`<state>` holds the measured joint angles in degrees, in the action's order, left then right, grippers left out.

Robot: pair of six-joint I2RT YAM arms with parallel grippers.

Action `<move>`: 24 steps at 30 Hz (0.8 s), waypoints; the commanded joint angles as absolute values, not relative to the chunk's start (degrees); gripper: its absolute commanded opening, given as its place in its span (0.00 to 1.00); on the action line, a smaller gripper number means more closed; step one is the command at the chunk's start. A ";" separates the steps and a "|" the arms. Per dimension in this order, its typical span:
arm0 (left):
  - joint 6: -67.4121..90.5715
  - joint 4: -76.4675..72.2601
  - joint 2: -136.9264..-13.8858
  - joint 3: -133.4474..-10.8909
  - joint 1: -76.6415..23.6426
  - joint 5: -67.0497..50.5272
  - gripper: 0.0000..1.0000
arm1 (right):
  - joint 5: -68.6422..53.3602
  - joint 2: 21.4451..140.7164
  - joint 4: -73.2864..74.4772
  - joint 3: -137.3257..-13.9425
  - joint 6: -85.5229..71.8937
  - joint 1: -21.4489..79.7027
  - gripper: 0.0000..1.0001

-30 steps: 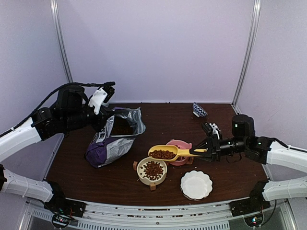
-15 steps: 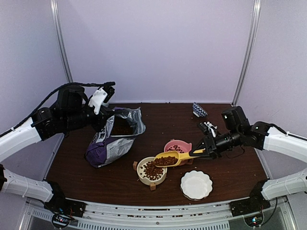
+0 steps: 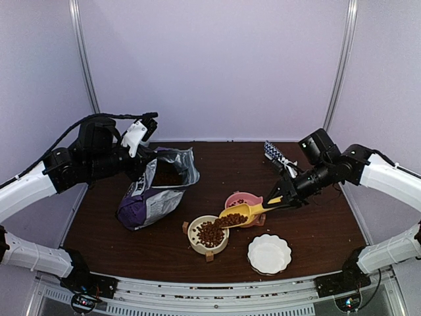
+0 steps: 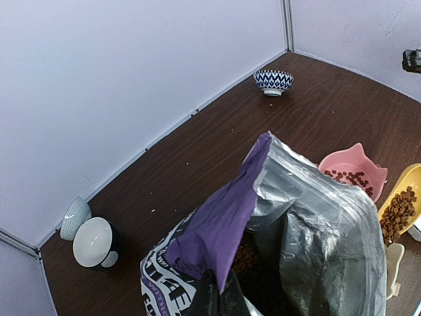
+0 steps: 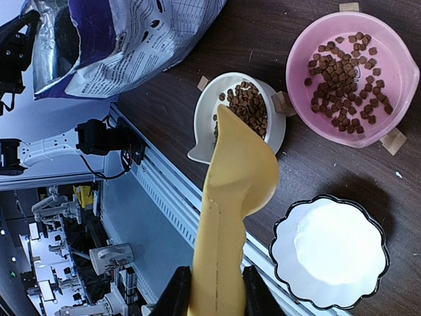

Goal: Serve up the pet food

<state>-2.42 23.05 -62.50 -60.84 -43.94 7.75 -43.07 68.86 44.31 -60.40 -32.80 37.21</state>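
the right gripper [image 3: 280, 199], clenched on a yellow plastic scoop [image 3: 241, 212], pours reddish-brown kibble pellets [image 3: 209, 232] into the round cream bowl [image 3: 218, 247]; the pink bowl [image 3: 254, 197] is served, the scalloped white dish [image 3: 269, 254] not yet.

The food bag [image 4: 217, 230] is glossy purple plastic film with a crinkled, shiny foil lining. The yellow scoop [image 5: 237, 178] and pink bowl [image 5: 400, 89] look like smooth plastic; the kibble [image 5: 247, 105] is matt and rough, the counter [image 4: 197, 151] dark wood-grain, faintly sheened
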 commanded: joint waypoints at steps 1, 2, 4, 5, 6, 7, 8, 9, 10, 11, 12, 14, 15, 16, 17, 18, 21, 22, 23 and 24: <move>-1.94 20.82 -61.69 -61.14 -43.46 7.79 0.00 | -40.50 70.21 52.71 -66.20 -28.20 36.95 0.06; -1.93 20.82 -61.70 -61.15 -43.42 7.74 0.00 | -40.37 70.53 53.52 -67.11 -27.82 36.97 0.05; -1.93 20.79 -61.65 -61.24 -43.40 7.65 0.00 | -40.21 71.03 54.12 -68.36 -27.25 37.00 0.05; -1.93 20.81 -61.63 -61.24 -43.42 7.65 0.00 | -40.37 71.28 54.11 -68.72 -27.15 37.00 0.06; -1.93 20.83 -61.59 -61.23 -43.42 7.65 0.00 | -40.48 71.55 53.69 -68.81 -27.20 37.00 0.06; -1.93 20.81 -61.59 -61.23 -43.48 7.65 0.00 | -40.77 71.87 53.04 -68.70 -27.23 37.05 0.06; -1.93 20.76 -61.61 -61.23 -43.43 7.60 0.00 | -41.00 72.16 52.30 -68.52 -27.35 37.08 0.06; -1.93 20.81 -61.61 -61.26 -43.46 7.64 0.00 | -41.30 72.56 51.48 -68.36 -27.44 37.21 0.05; -1.93 20.83 -61.61 -61.18 -43.47 7.65 0.00 | -41.53 72.98 50.80 -68.14 -27.54 37.32 0.06; -1.92 20.81 -61.64 -61.20 -43.42 7.65 0.00 | -41.68 73.44 50.02 -68.04 -27.60 37.54 0.06; -1.93 20.83 -61.65 -61.21 -43.42 7.65 0.00 | -41.72 74.02 49.44 -68.03 -27.61 37.79 0.05; -1.93 20.83 -61.77 -61.24 -43.44 7.64 0.00 | -41.76 74.78 48.74 -68.23 -27.73 38.41 0.05; -1.93 20.83 -61.78 -61.18 -43.42 7.65 0.00 | -41.62 75.16 48.70 -68.43 -27.56 38.67 0.05; -1.93 20.82 -61.81 -61.18 -43.42 7.65 0.00 | -41.14 75.44 49.00 -68.84 -27.32 38.94 0.06; -1.93 20.83 -61.87 -61.24 -43.42 7.59 0.00 | -40.34 75.62 49.66 -69.28 -26.89 39.16 0.05; -1.93 20.83 -61.85 -61.22 -43.42 7.64 0.00 | -39.63 75.79 50.41 -69.80 -26.41 39.34 0.06; -1.93 20.78 -61.96 -61.26 -43.42 7.64 0.00 | -37.47 75.40 51.81 -70.74 -25.45 39.46 0.05; -1.89 20.78 -62.00 -61.24 -43.44 7.57 0.00 | -37.12 75.10 51.76 -70.71 -25.29 39.53 0.05; -1.93 20.75 -61.97 -61.23 -43.42 7.56 0.00 | -36.64 74.82 51.77 -70.75 -25.23 39.59 0.05; -1.93 20.67 -62.04 -61.26 -43.42 7.56 0.00 | -36.26 74.61 51.65 -70.71 -25.14 39.59 0.05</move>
<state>-2.39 23.07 -62.50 -60.84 -43.94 7.46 -39.27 76.03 51.57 -68.69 -26.83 39.22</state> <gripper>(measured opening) 0.017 0.240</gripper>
